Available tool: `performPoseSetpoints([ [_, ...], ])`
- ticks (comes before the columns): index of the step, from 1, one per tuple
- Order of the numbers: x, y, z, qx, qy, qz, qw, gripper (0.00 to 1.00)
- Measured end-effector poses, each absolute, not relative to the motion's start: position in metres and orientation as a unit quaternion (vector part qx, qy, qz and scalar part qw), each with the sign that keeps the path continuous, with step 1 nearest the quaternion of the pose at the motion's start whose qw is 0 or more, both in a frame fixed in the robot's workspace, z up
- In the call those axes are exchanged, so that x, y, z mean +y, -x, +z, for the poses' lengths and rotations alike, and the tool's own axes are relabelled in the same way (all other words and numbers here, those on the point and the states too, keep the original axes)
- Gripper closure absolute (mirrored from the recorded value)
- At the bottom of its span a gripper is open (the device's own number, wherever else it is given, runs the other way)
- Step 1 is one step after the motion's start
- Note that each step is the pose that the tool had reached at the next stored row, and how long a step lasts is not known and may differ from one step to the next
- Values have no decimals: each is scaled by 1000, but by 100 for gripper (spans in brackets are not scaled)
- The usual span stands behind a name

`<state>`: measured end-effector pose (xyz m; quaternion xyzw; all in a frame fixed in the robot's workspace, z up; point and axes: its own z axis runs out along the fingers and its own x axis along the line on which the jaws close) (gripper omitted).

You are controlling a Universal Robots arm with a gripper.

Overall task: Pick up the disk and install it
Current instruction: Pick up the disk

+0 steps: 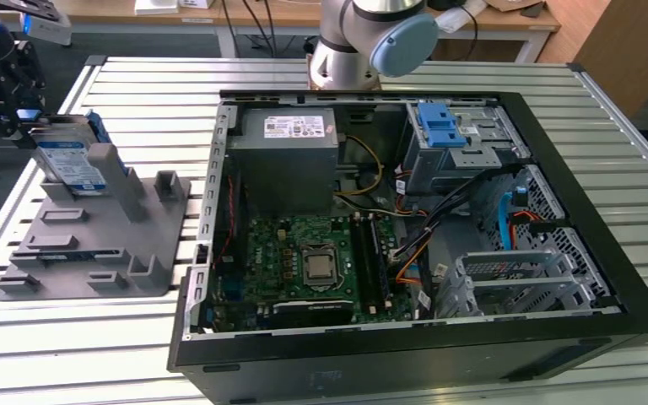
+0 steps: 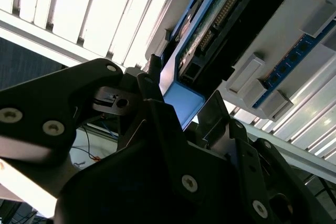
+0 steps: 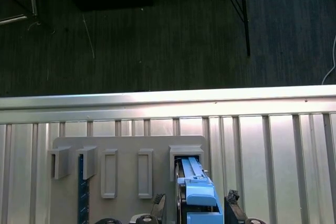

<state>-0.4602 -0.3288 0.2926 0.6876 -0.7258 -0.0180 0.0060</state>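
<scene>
The disk (image 1: pixel 68 159), a silver hard drive with a white-and-blue label in a blue carrier, stands tilted in a slot of the grey holder fixture (image 1: pixel 99 245) at the exterior view's left. My black gripper (image 1: pixel 26 118) sits at its upper end. In both wrist views the fingers (image 3: pixel 158 200) flank the blue carrier end (image 3: pixel 200 195) of the disk (image 2: pixel 181 106), and the gripper (image 2: pixel 181 95) is still part open. The drive's lower part remains inside the slot.
An open black computer case (image 1: pixel 594 278) lies on the slatted metal table (image 1: pixel 65 354). Inside are a grey power-supply box (image 1: pixel 284 156), the motherboard (image 1: pixel 313 261) and a metal drive cage with a blue latch (image 1: pixel 442 126). The arm's base (image 1: pixel 353 42) stands behind the case.
</scene>
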Motion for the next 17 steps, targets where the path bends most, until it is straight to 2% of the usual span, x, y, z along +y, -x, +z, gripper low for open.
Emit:
performPoseSetpoints([
  [2, -329, 460, 292, -726, -688, -18, 6, 47],
  [3, -329, 460, 292, -726, -688, -18, 6, 53],
  [16, -329, 461, 290, -726, -688, -18, 6, 55],
  [17, -329, 461, 290, -726, -688, -18, 6, 62],
])
